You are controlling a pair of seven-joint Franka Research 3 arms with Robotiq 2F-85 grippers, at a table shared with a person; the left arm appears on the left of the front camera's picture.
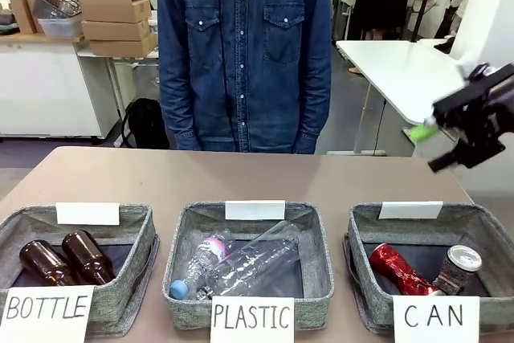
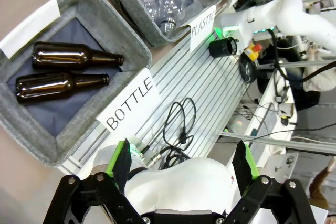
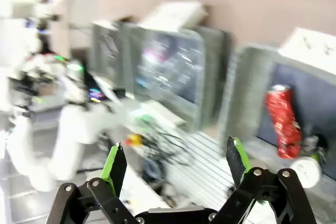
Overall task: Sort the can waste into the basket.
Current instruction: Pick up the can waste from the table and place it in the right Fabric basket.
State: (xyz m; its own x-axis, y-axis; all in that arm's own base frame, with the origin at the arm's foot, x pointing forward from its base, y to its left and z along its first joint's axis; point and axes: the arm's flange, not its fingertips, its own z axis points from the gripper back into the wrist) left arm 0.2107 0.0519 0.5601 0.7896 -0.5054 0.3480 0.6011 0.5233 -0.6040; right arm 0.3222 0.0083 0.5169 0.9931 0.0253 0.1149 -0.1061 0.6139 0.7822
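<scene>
1. The table [image 1: 241, 174] is tan and runs across the front view; a person in a denim shirt [image 1: 243, 46] stands at its far side, cut off at the top edge.
2. Three grey woven baskets sit in a row along the near edge, each with a blank white tag on the far rim and a handwritten paper sign in front.
3. The left basket [image 1: 140, 267] is signed "BOTTLE" and holds two brown glass bottles [image 1: 68, 259] lying side by side.
4. The middle basket [image 1: 320, 271] is signed "PLASTIC" and holds clear plastic bottles [image 1: 241, 267] lying across each other; one has a pink label too small to read.
5. The basket [image 1: 357, 279] on the right is signed "CAN"; its right side is cut off by the frame.
6. The red can [image 1: 397, 269] lies tilted inside that basket, and the dark can [image 1: 459, 267] stands just beside it, silver end up; its print cannot be read.
7. The right gripper [image 1: 470, 122] hangs above the table's right edge, blurred; in its wrist view the jaws stand wide apart with nothing between them.
8. The left gripper [image 2: 184, 169] is spread wide and holds nothing, over the robot's base and cables [image 2: 178, 124].
</scene>
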